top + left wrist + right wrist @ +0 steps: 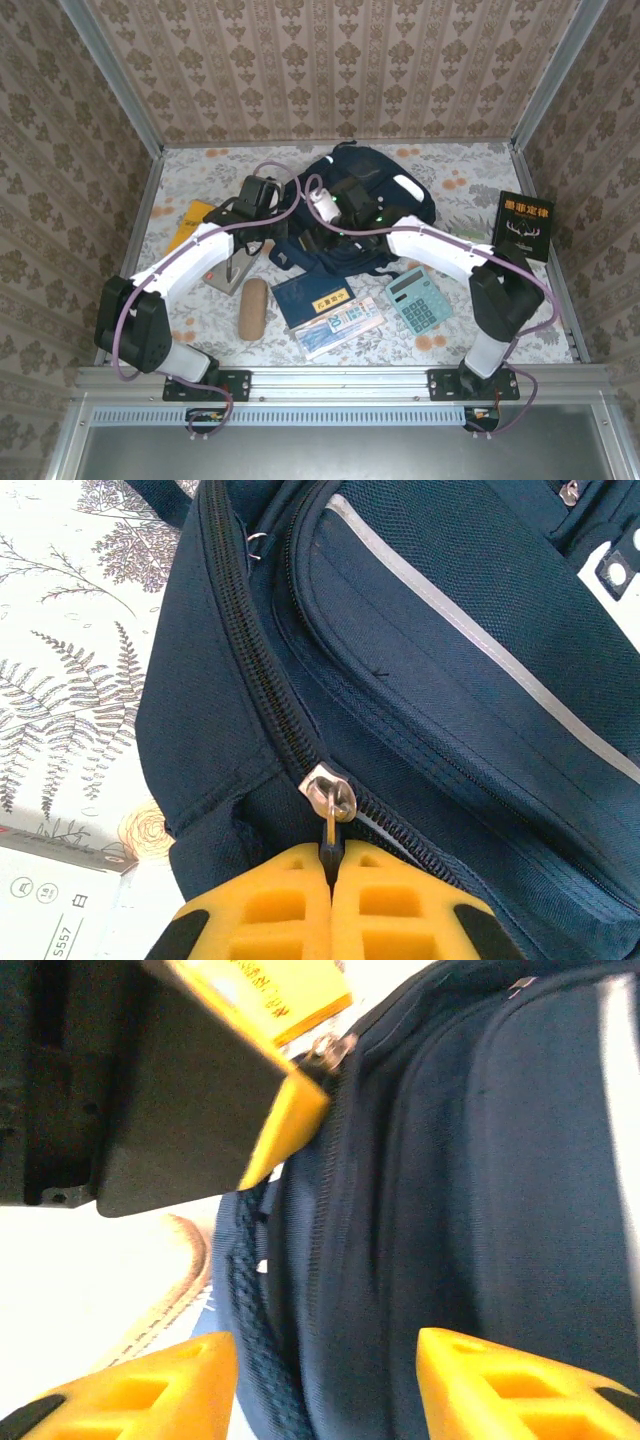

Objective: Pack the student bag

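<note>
left wrist view has the left gripper [330, 905] pinched tight on the zipper pull [331, 798] of the student bag [420, 660] just ahead of it, while the right gripper [325, 1360] has its jaws apart, the blurred bag seemingly loose between them.

The student bag [420, 680] is matt woven cloth, its zipper pull [330, 796] shiny metal, the left tool [331, 865] yellow plastic.

Student bag: large dark navy woven-fabric backpack [360, 170], lying flat at the centre rear of the floral worktop [200, 170]. Front pocket carries a thin pale stripe [480, 640]. Silver slider [330, 790] sits partway along the side zip, its zip pull [330, 825] hanging down.
</note>
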### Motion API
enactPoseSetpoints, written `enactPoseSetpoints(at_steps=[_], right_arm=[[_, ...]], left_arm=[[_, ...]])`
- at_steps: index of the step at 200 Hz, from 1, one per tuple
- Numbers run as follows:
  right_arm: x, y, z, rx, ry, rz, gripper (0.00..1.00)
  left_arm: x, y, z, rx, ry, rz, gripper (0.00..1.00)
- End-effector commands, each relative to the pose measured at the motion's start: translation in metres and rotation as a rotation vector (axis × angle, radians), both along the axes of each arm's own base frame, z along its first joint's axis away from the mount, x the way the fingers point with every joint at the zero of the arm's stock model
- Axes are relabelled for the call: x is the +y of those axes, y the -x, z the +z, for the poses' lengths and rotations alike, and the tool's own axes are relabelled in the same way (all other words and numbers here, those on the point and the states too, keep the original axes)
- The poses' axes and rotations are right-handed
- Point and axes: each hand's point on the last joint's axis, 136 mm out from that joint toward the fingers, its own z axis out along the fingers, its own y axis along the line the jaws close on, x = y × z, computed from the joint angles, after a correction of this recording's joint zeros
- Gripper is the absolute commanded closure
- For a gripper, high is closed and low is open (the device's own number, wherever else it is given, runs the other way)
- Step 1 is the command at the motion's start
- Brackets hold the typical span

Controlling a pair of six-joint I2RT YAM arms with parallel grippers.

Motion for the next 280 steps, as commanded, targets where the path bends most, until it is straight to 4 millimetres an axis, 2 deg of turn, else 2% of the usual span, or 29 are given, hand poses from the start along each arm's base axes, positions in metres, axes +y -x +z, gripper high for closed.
enactPoseSetpoints(at_steps=[1,21,28,36,53,70,93,96,111,156,176,228,255,266,274,280], right_arm=[[0.004,-0.01,-0.024,0.079,-0.004,-0.035,0.46],[0.012,-0.011,-0.038,0.096,0.017,-0.028,0.45],[0.012,-0.013,-0.044,0.105,0.037,-0.035,0.47],[0.011,-0.014,-0.05,0.117,0.053,-0.042,0.6],[0.005,-0.014,-0.052,0.114,0.079,-0.059,1.0],[-0.012,-0.015,-0.046,0.06,0.124,-0.094,1.0],[-0.039,-0.017,-0.034,-0.028,0.202,-0.125,1.0],[-0.043,-0.017,-0.034,-0.034,0.211,-0.129,1.0],[-0.06,-0.017,-0.029,-0.065,0.236,-0.145,1.0],[-0.095,-0.021,-0.014,-0.146,0.28,-0.202,1.0],[-0.109,-0.027,-0.011,-0.171,0.304,-0.239,1.0],[-0.163,-0.048,0.001,-0.213,0.333,-0.387,1.0],[-0.184,-0.049,0.01,-0.255,0.357,-0.446,1.0],[-0.183,-0.048,0.01,-0.246,0.336,-0.426,1.0],[-0.176,-0.048,0.014,-0.246,0.303,-0.399,0.87],[-0.169,-0.047,0.016,-0.239,0.272,-0.371,0.82]], left_arm=[[-0.017,-0.008,0.027,-0.068,0.067,-0.026,1.0],[-0.017,-0.005,0.028,-0.068,0.064,-0.029,1.0],[-0.016,-0.005,0.029,-0.072,0.063,-0.026,1.0],[-0.014,-0.004,0.028,-0.073,0.056,-0.024,1.0],[-0.006,-0.005,0.027,-0.077,0.022,0.0,1.0],[0.012,-0.01,0.019,-0.065,-0.041,0.056,1.0],[0.04,-0.027,0.008,-0.039,-0.083,0.153,1.0],[0.051,-0.033,0.007,-0.035,-0.087,0.187,1.0],[0.07,-0.05,0.002,-0.025,-0.112,0.253,1.0],[0.101,-0.098,-0.01,-0.028,-0.19,0.389,1.0],[0.116,-0.115,-0.023,0.001,-0.206,0.443,1.0],[0.134,-0.137,-0.036,0.007,-0.158,0.516,1.0],[0.142,-0.152,-0.046,0.018,-0.15,0.57,1.0],[0.137,-0.156,-0.046,0.03,-0.129,0.555,1.0],[0.127,-0.156,-0.042,0.027,-0.106,0.527,1.0],[0.119,-0.156,-0.038,0.017,-0.086,0.5,1.0]])
